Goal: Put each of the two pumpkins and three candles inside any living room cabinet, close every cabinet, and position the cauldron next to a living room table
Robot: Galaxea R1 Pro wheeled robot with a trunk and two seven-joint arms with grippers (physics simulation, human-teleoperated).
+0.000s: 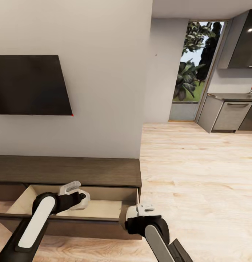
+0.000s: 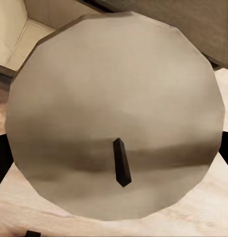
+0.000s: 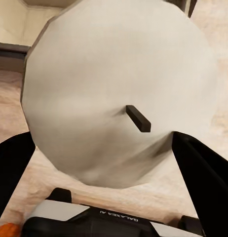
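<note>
Head view: dark-brown cabinet at lower left with drawer pulled open, left arm bent over the drawer, right arm at lower centre by its front corner, left wrist view: off-white candle close-up, held between dark fingers, right wrist view: second candle clamped between its fingers

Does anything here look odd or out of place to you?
One drawer of the low dark cabinet hangs open, its pale inside showing. Each wrist camera is nearly blocked by a big off-white candle top with a dark wick, one at the left tool, one at the right. Nothing looks spilled or broken.
</note>
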